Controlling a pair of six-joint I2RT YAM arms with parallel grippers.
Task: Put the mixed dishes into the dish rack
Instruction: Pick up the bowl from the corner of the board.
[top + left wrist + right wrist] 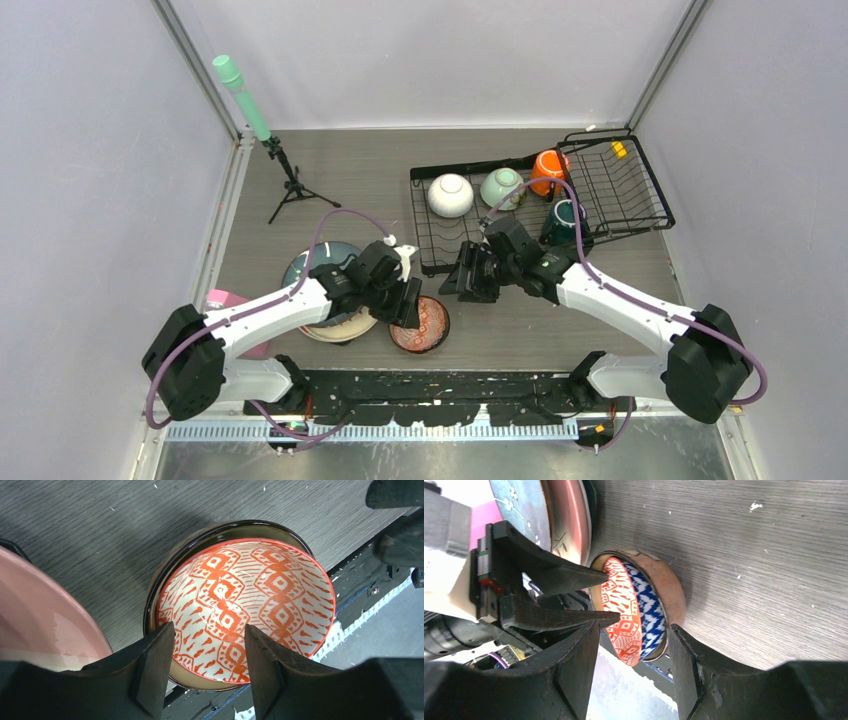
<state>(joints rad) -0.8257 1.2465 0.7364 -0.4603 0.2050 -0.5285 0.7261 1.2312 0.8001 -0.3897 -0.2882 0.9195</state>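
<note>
Standing at the far right of the table: the rack. Loaded on its flat tray: a white bowl, a mint-green bowl, an orange mug and a dark teal mug. Tipped up at the rack's right end: the slotted basket part.

Not yet in the rack, just in front of its near left corner: a patterned bowl, orange and white inside, blue and white outside. Nested in a brown bowl, sitting off-centre there.

Further left of the rack, right beside those two bowls: a pink plate lying on a dark teal plate.

Well left of the rack, at the table's edge: a small pink cup. Far left and behind: a green cylinder on a tripod.

Lowered over the patterned bowl from the side away from the rack: the left gripper. Fingers spread, tips right at the bowl's rim, clamped on nothing; cannot tell whether touching.

Reaching low from the rack side toward the same bowl: the right gripper. Fingers likewise spread, with the edges of both bowls framed between them and daylight showing beside one finger. Nothing grasped.
</note>
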